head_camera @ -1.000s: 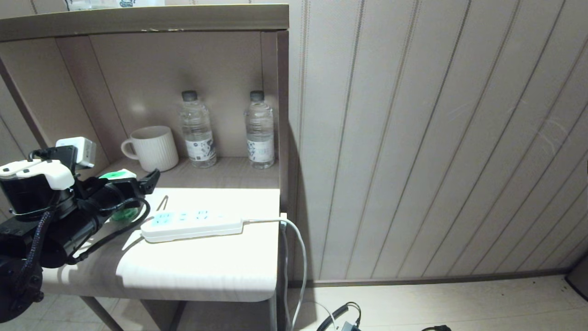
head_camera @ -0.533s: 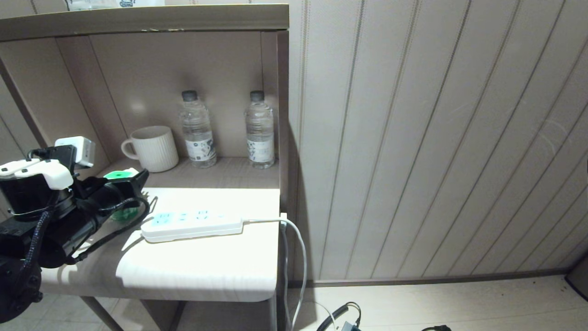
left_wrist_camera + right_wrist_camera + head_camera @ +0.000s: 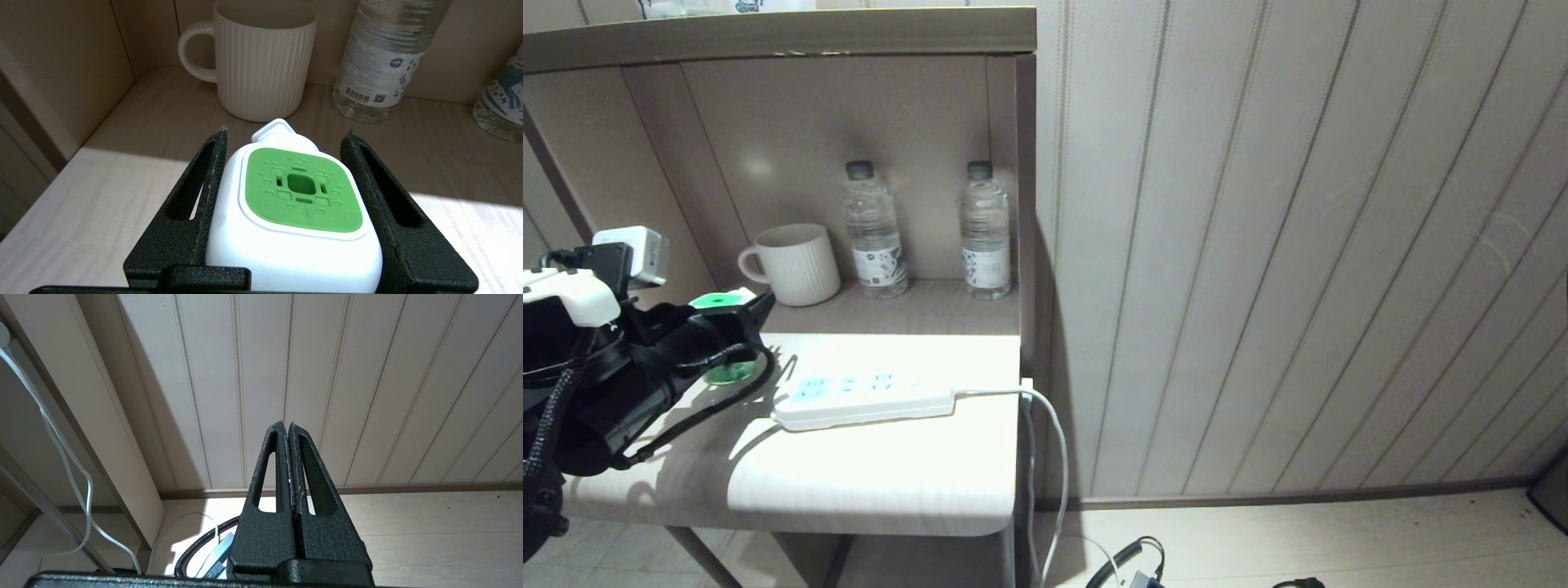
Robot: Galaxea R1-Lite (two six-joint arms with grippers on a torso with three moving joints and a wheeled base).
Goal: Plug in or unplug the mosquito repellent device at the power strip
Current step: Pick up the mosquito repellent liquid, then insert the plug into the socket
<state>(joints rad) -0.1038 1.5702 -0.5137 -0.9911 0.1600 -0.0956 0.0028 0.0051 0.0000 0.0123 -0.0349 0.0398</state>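
The mosquito repellent device (image 3: 300, 196), a white head with a green top plate, sits between the black fingers (image 3: 204, 183) of my left gripper (image 3: 286, 134), which is shut on its sides. In the head view the device (image 3: 716, 301) is at the table's left end with its green bottle (image 3: 727, 374) hanging below, and the left gripper (image 3: 743, 314) holds it left of the power strip (image 3: 866, 398). The white strip lies flat with nothing plugged into its pale blue sockets. My right gripper (image 3: 285, 425) is shut and empty, low by the wall, outside the head view.
A ribbed white mug (image 3: 796, 263) and two clear water bottles (image 3: 874, 229) (image 3: 985, 230) stand at the back of the shelf. The strip's white cable (image 3: 1045, 425) drops over the table's (image 3: 874, 498) right edge. The alcove wall is close on the left.
The left gripper's fingers closed from wide open onto the device. The arm then drew back to the left and slightly up with the device in it.
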